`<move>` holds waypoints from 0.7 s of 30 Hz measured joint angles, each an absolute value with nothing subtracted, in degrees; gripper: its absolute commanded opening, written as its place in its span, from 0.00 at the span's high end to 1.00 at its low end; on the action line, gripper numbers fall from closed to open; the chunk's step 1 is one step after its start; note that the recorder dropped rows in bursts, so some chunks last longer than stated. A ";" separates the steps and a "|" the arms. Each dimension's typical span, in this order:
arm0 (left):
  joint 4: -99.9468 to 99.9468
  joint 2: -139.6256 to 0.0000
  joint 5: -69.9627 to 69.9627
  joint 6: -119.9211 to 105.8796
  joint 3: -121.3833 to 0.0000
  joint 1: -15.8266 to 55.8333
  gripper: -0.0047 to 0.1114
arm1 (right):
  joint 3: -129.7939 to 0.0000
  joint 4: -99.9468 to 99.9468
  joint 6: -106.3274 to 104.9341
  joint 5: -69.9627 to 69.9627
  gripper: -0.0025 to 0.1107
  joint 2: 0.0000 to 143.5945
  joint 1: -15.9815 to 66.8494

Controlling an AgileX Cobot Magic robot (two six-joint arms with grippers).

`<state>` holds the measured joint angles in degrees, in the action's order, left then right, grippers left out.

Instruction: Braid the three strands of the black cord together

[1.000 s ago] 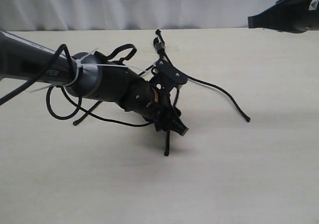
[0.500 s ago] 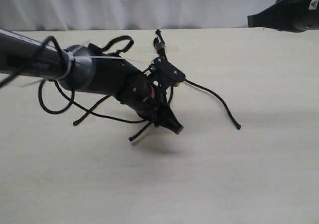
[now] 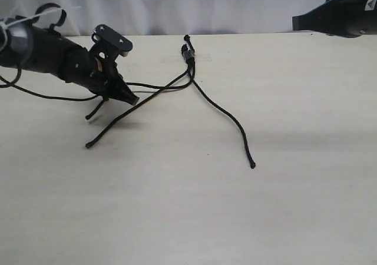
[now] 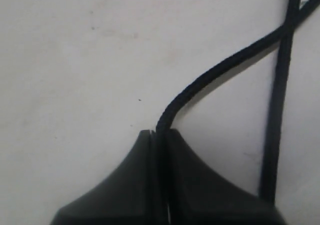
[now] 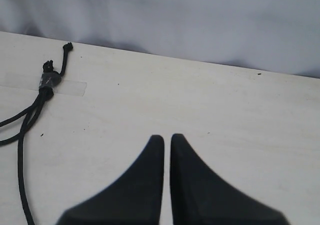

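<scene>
The black cord (image 3: 189,54) is thin, matte and finely woven. Its knotted, bundled end is pinned under a strip of clear tape (image 3: 204,58) at the far middle of the pale, smooth bench (image 3: 247,218). From that knot the three strands (image 3: 191,70) fan out. One curves toward 5 o'clock and ends in a small blunt tip well apart from both arms. A second runs long and nearly straight between 7 and 8 o'clock. The third strand (image 4: 225,66) bows toward 8 o'clock, crossing the second, into the left gripper (image 3: 134,99). That gripper's wedge-shaped black fingers are pressed together on it, and a short tail hangs below. The right gripper (image 5: 167,138) — pinched closed, holding nothing — hangs well apart, near 3 o'clock of the knot.
</scene>
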<state>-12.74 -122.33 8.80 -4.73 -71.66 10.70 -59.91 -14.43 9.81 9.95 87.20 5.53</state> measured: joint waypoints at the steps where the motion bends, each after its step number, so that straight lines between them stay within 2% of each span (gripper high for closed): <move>1: -13.21 -123.21 8.71 -4.73 -71.66 10.70 0.96 | -59.91 -14.43 9.81 9.95 0.94 87.20 5.53; 9: -14.01 -124.40 14.21 -4.73 -72.29 13.03 0.96 | -59.91 -14.43 9.81 9.35 0.94 87.20 5.53; 17: -8.02 -119.61 27.17 -8.45 -71.68 29.94 0.96 | -59.91 -14.43 9.81 8.60 0.94 87.20 5.53; 21: -7.11 -113.07 26.54 -8.59 -71.57 32.10 0.96 | -59.91 -14.43 9.81 8.60 0.94 87.20 5.53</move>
